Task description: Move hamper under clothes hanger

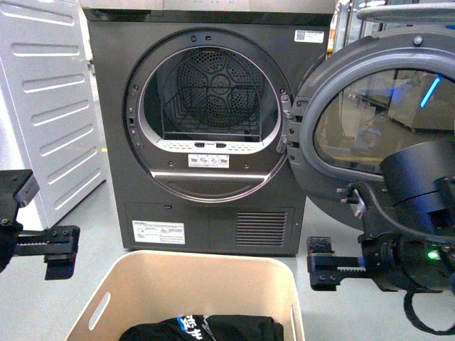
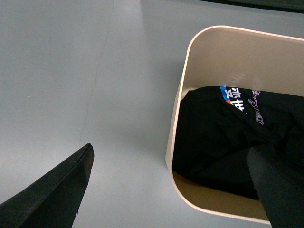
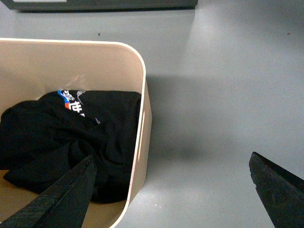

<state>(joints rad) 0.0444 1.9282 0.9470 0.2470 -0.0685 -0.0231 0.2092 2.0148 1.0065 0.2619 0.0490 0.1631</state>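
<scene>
Seat the wide-open, empty left gripper (image 2: pixel 169 149) and right gripper (image 3: pixel 172 156) astride opposite walls of the hamper (image 1: pixel 199 284) at 6 o'clock, then clamp evenly

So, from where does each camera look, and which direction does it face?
Front view: on the robot's body, facing the open dryer, with the hamper below it; left hand and right hand show at the sides.
Left wrist view: on the left wrist, looking down at one hamper wall and the floor; its two open fingers show.
Right wrist view: on the right wrist, looking down at the opposite wall; two open fingers show.
Shared: both wrist views show the black garment in the hamper.
</scene>
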